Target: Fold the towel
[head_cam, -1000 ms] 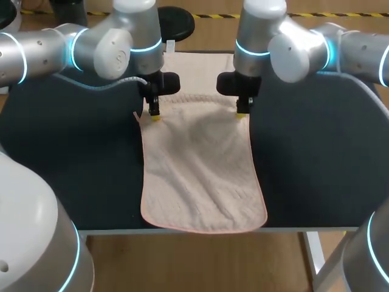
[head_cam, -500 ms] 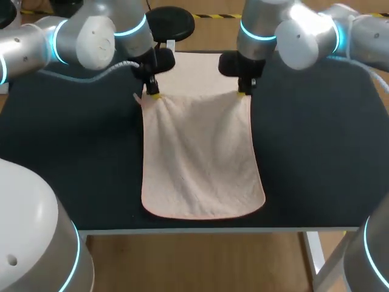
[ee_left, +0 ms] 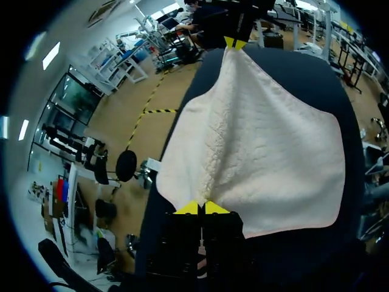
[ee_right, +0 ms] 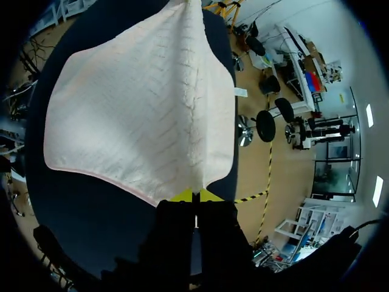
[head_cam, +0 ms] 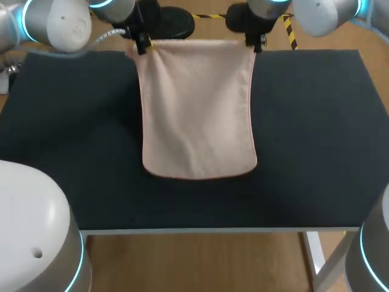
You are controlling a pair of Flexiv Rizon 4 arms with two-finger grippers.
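A pale pink towel point(head_cam: 197, 109) hangs by the middles of its two side edges, stretched flat between my grippers, its lower edge down near the middle of the black table point(head_cam: 316, 121). My left gripper point(head_cam: 143, 45) is shut on the middle of the towel's left edge, and my right gripper point(head_cam: 255, 44) is shut on the middle of the right edge. In the left wrist view my left gripper point(ee_left: 201, 208) pinches a side edge of the towel point(ee_left: 255, 146), with the right gripper's yellow tips point(ee_left: 234, 42) at the opposite edge ahead. The right wrist view has my right gripper point(ee_right: 195, 196) shut on its side edge of the towel point(ee_right: 146, 103).
Dark table surface spreads on both sides of the towel and between it and the table's front edge point(head_cam: 200, 230). Large grey parts of my arms fill the near left corner point(head_cam: 30, 231) and near right corner point(head_cam: 374, 255).
Both arms have risen and moved toward the table's far edge, carrying the towel by its side edges. The towel has been drawn taut and its lower edge has left the table's front edge.
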